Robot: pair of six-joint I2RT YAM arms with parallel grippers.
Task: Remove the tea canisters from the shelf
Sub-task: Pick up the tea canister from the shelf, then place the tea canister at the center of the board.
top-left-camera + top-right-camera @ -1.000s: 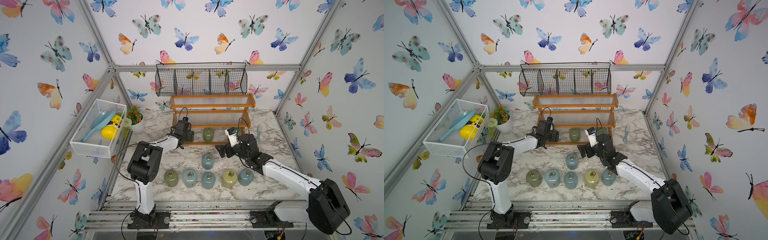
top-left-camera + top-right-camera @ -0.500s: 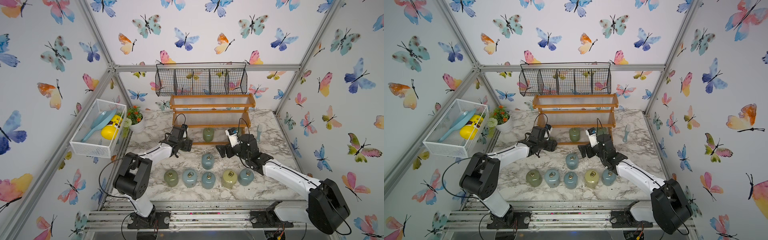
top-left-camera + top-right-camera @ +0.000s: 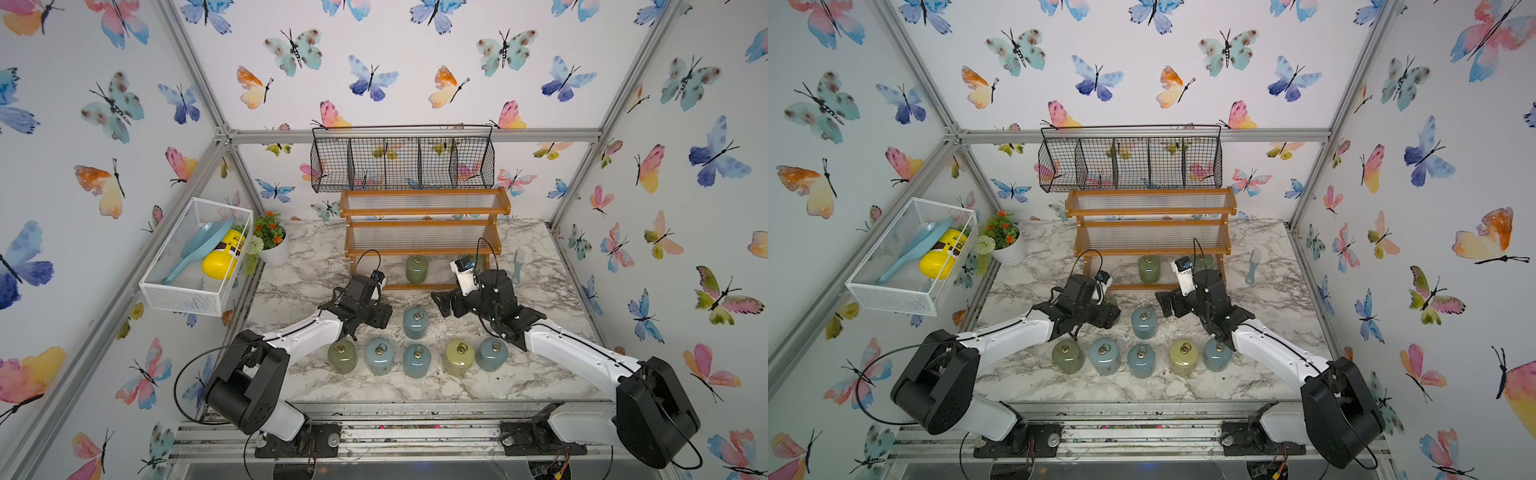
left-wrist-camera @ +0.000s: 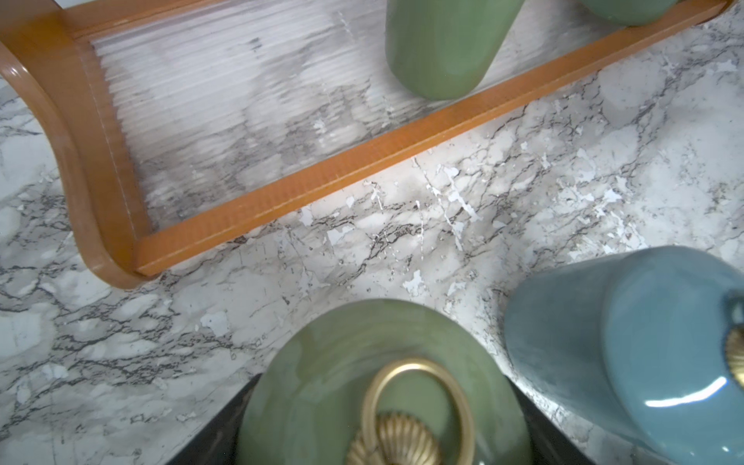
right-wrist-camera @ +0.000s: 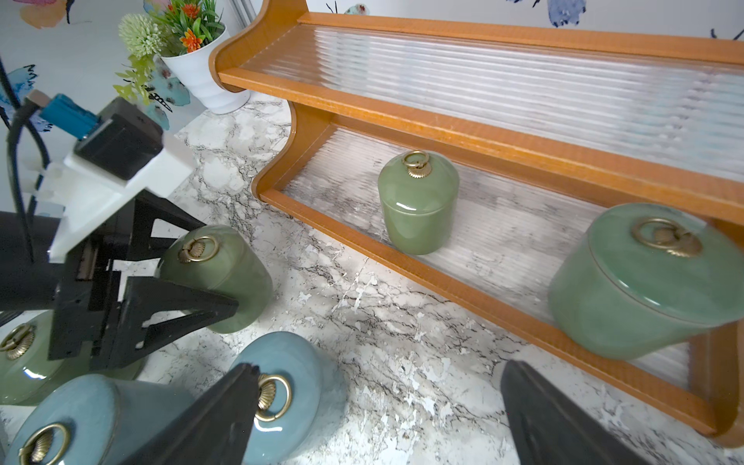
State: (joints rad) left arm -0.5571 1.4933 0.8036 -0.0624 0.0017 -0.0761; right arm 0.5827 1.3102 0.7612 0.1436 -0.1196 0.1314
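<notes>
**Top views.** The three-tier stepped shelf of orange-brown wood with clear ribbed panels [image 3: 424,212] stands at the back of the marble-patterned desk [image 3: 307,266]. Its two upper tiers are bare. A glossy green ceramic tea canister with a ring-pull lid [image 3: 417,269] stands on the lowest tier. Six canisters stand on the desk in front, a row of five with a pale blue canister [image 3: 415,322] behind them. The left tool [image 3: 1106,313] hangs low just beside that one. The right tool [image 3: 441,304] is spread wide and empty.

**Left wrist view.** The left tool is clenched on a second green canister [image 4: 322,362], with a finger on either side of its lid, clear of the shelf's front rail.

**Right wrist view.** The held canister [image 5: 217,277] leans. Whether its base meets the desk cannot be told. A third green canister [image 5: 644,277] stands on the lowest tier, near the right tool.

**Step in hand, as judged: setting down.** Level the held canister and lower it onto a bare patch apart from its blue neighbour. Release it only once it stands.
</notes>
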